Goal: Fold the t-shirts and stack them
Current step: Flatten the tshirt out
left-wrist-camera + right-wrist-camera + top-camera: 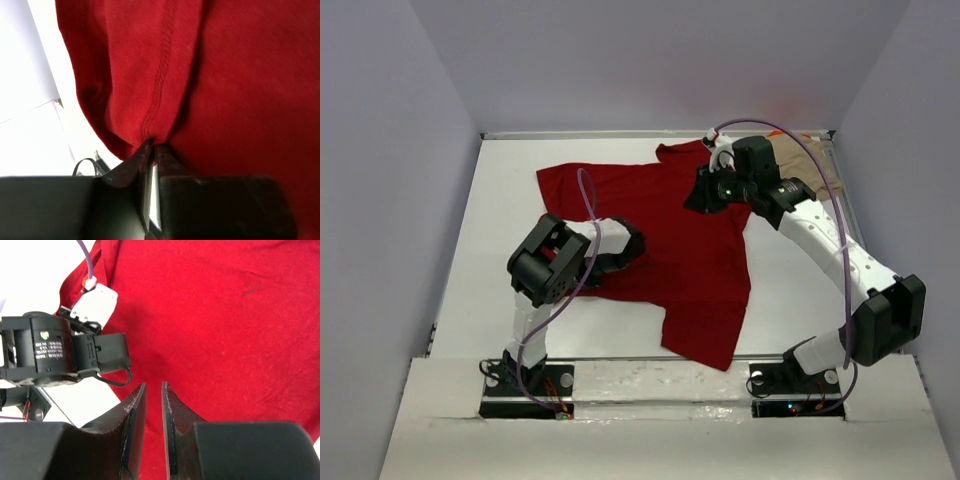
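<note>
The large dark red t-shirt (690, 260) lies spread across the white table, rumpled along its lower left side. My left gripper (635, 243) is at that left side. In the left wrist view it (152, 146) is shut on a fold of the red cloth (240, 75) beside a stitched hem. My right gripper (703, 192) hovers over the shirt's upper right part. Its jaws (152, 386) stand a narrow gap apart with nothing between them, and flat red fabric (225, 315) lies beyond. A tan t-shirt (807, 162) lies at the back right corner, partly hidden by the right arm, with a thin orange edge (798, 134) behind it.
The left arm's wrist (50, 350) shows in the right wrist view, close to the left of the right fingers. Grey walls enclose the table (500, 220) on three sides. Purple cables loop over both arms.
</note>
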